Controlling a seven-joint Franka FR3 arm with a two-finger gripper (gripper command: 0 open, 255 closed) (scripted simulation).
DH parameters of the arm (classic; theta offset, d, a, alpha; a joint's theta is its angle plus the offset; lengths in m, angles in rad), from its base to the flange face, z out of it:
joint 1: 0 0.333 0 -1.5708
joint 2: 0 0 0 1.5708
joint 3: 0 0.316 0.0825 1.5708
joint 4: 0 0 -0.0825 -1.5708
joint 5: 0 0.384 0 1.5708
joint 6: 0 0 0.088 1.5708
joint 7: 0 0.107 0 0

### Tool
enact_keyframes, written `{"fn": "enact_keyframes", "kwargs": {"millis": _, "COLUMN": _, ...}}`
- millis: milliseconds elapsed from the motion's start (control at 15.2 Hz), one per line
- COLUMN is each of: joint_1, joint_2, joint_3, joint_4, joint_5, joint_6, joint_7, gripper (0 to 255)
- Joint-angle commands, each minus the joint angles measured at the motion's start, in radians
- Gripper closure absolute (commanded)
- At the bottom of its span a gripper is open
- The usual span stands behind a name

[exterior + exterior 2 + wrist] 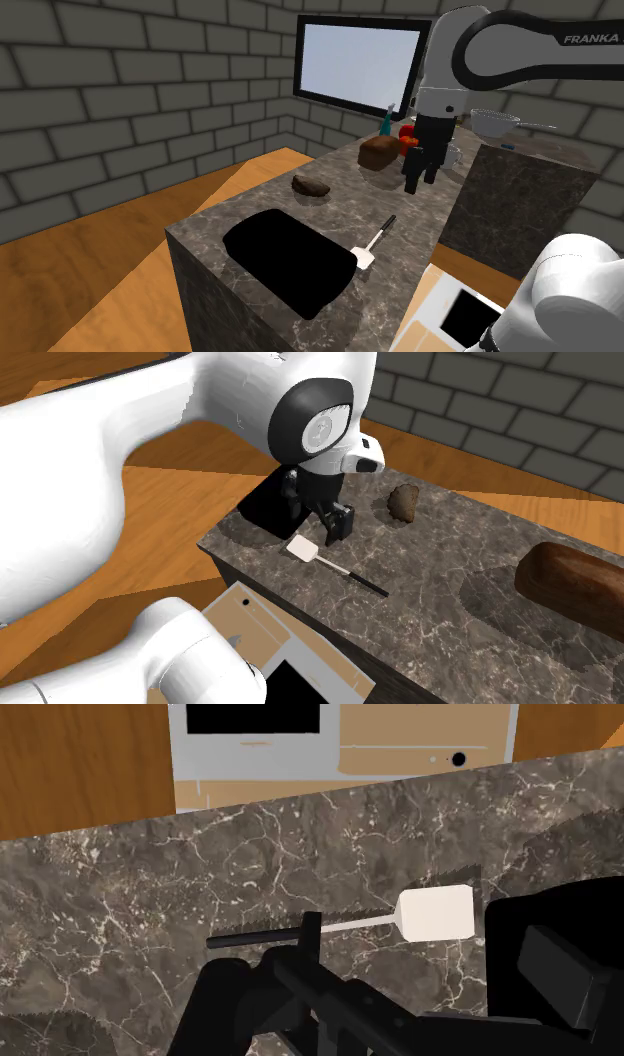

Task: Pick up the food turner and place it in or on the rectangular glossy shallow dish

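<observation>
Lying beside black dish (290, 262), food turner (372, 921)

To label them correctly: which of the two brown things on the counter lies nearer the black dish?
The small dark lump, low and rounded; the bigger loaf lies farther off.

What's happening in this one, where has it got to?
A white Franka arm holds its black gripper open above a dark marble counter, with nothing in its fingers. The food turner, with a white blade and a black handle, lies flat on the counter beside the black rectangular dish. In the wrist view the turner sits just ahead of the fingers, untouched. The pickup has not yet begun, and nothing lies in the dish.
</observation>
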Motion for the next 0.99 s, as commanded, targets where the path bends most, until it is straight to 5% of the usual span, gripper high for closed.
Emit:
{"fn": "enact_keyframes", "kwargs": {"millis": 0, "joint_1": 0.000, "joint_2": 0.000, "joint_3": 0.000, "joint_4": 0.000, "joint_5": 0.000, "joint_6": 0.000, "joint_7": 0.000, "gripper": 0}}
{"fn": "enact_keyframes", "kwargs": {"millis": 924, "joint_1": -0.393, "joint_2": 0.211, "joint_3": 0.399, "joint_4": -0.272, "joint_5": 0.128, "joint_6": 0.632, "joint_7": 1.246, "gripper": 0}}
